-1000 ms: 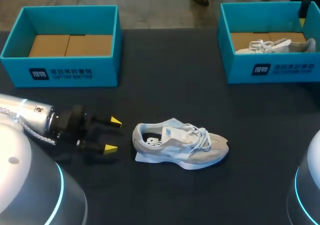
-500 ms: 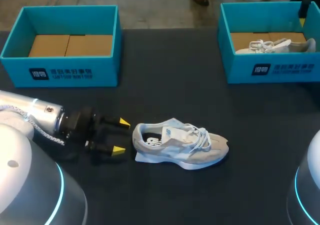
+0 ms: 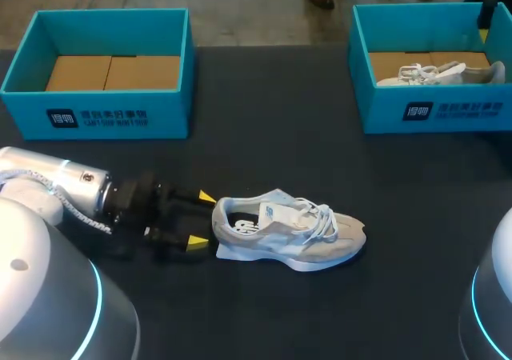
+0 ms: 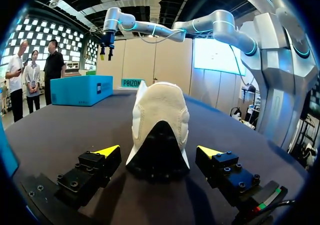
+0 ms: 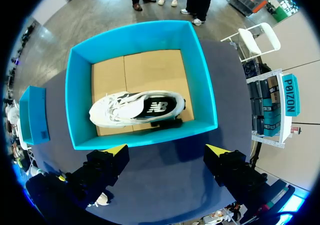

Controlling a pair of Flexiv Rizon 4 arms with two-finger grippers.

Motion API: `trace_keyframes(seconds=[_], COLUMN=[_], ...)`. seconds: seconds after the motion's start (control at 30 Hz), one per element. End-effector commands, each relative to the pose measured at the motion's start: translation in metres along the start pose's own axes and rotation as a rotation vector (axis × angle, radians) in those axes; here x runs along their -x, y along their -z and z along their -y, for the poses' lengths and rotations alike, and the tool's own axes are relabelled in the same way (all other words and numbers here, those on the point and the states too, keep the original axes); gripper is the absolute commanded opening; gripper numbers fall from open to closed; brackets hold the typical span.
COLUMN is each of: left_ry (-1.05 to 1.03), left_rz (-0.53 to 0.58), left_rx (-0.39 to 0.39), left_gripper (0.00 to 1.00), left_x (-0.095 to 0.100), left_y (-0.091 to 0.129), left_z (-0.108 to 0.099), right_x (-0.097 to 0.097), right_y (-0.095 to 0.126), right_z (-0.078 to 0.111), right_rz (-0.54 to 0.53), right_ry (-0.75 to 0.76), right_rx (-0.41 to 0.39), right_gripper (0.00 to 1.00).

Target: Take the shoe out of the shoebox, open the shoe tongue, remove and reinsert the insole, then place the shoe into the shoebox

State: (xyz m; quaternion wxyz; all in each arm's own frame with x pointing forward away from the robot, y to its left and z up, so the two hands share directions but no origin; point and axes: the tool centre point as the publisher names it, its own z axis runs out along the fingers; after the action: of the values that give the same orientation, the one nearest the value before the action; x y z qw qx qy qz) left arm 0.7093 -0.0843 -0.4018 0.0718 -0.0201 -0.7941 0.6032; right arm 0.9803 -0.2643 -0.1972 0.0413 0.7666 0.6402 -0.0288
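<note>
While left fingers (image 4: pixel 104 153) gape, shoe heel (image 4: pixel 159 135) between

The shoe (image 3: pixel 288 236) is pale grey with white laces and a black heel patch. The left shoebox (image 3: pixel 112 112) and right shoebox (image 3: pixel 432 108) are teal with brown cardboard floors. The tabletop (image 3: pixel 272 136) is dark navy. On the left gripper (image 3: pixel 202 218) the fingers (image 3: pixel 198 241) are black, yellow-tipped.

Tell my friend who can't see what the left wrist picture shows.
A pale shoe stands on the dark table, heel toward the open left gripper, whose yellow tips flank the heel. A blue shoebox sits farther back.
</note>
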Motion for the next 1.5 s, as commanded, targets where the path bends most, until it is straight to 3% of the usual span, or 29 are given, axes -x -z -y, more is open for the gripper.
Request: trace_keyframes(seconds=[0.03, 0.73, 1.5], left_ry=[0.004, 0.01, 0.007], left_rz=[-0.006, -0.03, 0.008], left_rx=[-0.004, -0.024, -0.035], left_gripper=[1.0, 1.0, 1.0], left_x=[0.002, -0.005, 0.001], left_y=[-0.01, -0.038, -0.067], left_z=[-0.001, 0.001, 0.004], right_x=[0.0, 0.0, 0.0], right_y=[0.0, 0.0, 0.0], right_z=[0.001, 0.001, 0.001], right_rz=[0.001, 0.001, 0.001], right_ry=[-0.001, -0.001, -0.001], right_rx=[0.003, 0.003, 0.003], right_gripper=[1.0, 1.0, 1.0])
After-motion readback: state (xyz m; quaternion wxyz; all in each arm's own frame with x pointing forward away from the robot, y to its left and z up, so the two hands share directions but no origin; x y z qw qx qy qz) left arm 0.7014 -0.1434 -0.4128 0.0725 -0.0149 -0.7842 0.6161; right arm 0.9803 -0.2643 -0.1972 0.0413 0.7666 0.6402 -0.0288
